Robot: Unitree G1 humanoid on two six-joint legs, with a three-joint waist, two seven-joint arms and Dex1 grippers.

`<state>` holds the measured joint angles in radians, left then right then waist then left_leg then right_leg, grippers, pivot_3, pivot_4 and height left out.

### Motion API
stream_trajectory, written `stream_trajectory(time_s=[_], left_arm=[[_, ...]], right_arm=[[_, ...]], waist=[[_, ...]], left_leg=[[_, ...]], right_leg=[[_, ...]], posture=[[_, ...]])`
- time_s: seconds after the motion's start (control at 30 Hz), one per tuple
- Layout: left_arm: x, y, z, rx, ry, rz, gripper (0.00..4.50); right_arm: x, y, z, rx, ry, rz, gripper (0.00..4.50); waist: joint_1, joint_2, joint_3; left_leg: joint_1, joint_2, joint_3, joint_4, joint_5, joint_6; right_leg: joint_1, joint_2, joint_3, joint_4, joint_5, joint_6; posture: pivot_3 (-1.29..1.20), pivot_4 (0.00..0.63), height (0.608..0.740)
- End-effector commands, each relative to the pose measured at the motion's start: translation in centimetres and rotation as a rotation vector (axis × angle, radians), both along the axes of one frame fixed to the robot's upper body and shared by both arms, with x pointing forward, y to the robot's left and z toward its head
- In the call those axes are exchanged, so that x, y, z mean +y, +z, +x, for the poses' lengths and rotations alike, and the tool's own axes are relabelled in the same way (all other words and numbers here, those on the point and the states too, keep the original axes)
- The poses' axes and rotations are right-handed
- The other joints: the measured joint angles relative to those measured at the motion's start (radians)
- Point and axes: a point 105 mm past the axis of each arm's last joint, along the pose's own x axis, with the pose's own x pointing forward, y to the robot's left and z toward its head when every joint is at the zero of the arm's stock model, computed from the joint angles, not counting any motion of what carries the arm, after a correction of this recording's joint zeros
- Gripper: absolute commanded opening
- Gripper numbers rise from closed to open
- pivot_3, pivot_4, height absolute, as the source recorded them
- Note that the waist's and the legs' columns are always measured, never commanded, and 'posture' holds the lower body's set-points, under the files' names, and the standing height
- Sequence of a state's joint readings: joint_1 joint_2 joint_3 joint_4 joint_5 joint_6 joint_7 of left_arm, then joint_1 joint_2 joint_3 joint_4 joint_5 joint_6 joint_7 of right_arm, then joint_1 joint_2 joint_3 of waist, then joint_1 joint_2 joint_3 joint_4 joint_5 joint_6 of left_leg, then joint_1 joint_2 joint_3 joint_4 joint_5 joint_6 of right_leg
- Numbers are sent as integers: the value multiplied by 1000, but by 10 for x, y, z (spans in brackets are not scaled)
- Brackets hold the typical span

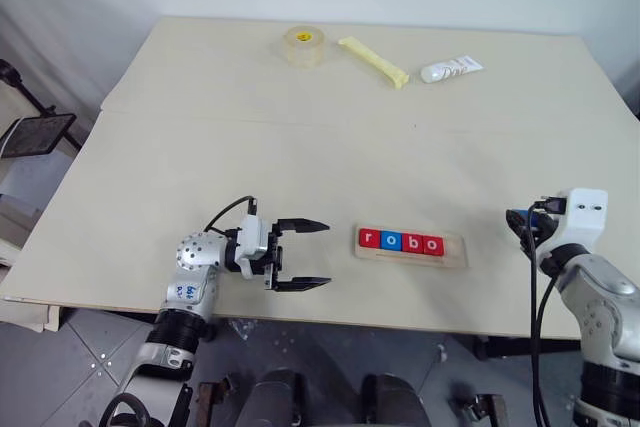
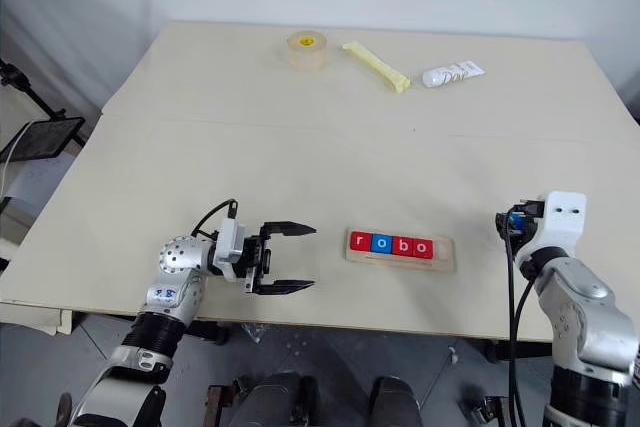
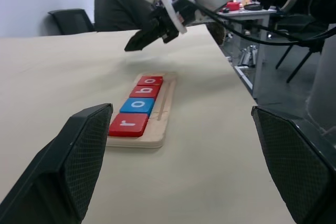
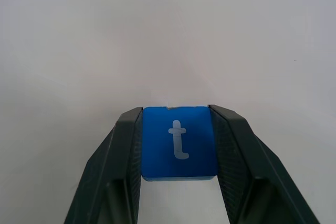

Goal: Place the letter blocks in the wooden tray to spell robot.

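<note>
Near the table's (image 1: 300, 147) front edge, head views: tray (image 1: 411, 245) lies flat w/ four blocks in it, red r (image 1: 369, 239), blue o (image 1: 390, 241), red b (image 1: 411, 243), red o (image 1: 431, 244), packed side by side from its left end; slot at right end bare. Left gripper (image 1: 305, 254) sits just left of tray, pointing at it, fingers wide apart, nothing between them. Right arm is at table's right front corner, well apart from tray; a bit of blue shows at its tip (image 1: 521, 219). Far side of table: tape roll (image 1: 303, 45), yellow stick (image 1: 372, 60), white tube (image 1: 450, 69), all well apart from tray.

Left wrist view: two black fingers (image 3: 79, 156) spread wide, empty, w/ tray (image 3: 157, 129) straight ahead betw. them. Blocks read r, o, b, o going away. Right gripper (image 3: 149, 31) hangs beyond tray's far end. A person sits in the background.

Right wrist view: right gripper (image 4: 178, 145) clamped on blue t block (image 4: 179, 142), one finger (image 4: 126, 150) pressed to each side, letter upright and facing cam. Pale table surface behind.
</note>
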<state>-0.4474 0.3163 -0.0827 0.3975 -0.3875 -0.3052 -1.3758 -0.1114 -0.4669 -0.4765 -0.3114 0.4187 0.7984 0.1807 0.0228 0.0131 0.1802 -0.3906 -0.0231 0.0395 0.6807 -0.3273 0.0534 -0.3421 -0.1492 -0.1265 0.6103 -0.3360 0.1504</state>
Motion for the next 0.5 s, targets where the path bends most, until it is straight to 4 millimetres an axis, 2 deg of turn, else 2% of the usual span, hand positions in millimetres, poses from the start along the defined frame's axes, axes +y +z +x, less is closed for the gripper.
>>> stream_trajectory(time_s=[0.03,0.2,0.43,0.5], left_arm=[[-2,3,1,-18,-16,-10,4500],[-9,4,2,-18,-38,-22,4500],[-8,5,4,-26,-39,-19,4500],[-8,6,4,-28,-37,-18,4500]], right_arm=[[12,9,-16,-31,-12,6,1479],[25,-5,-27,5,-16,41,1479],[18,-15,-28,24,-49,40,1479],[21,-16,-28,19,-30,38,2237]], waist=[[0,0,0],[1,0,0],[-1,0,0],[0,0,0]], left_leg=[[0,0,0,0,0,0],[0,-1,0,0,0,0],[0,-1,0,0,0,0],[0,-1,0,0,0,0]], right_leg=[[0,0,0,0,0,0],[0,0,1,0,0,0],[0,0,1,0,0,0],[0,0,1,1,0,0]], posture=[[0,150,740],[0,150,740],[0,150,740],[0,150,740]])
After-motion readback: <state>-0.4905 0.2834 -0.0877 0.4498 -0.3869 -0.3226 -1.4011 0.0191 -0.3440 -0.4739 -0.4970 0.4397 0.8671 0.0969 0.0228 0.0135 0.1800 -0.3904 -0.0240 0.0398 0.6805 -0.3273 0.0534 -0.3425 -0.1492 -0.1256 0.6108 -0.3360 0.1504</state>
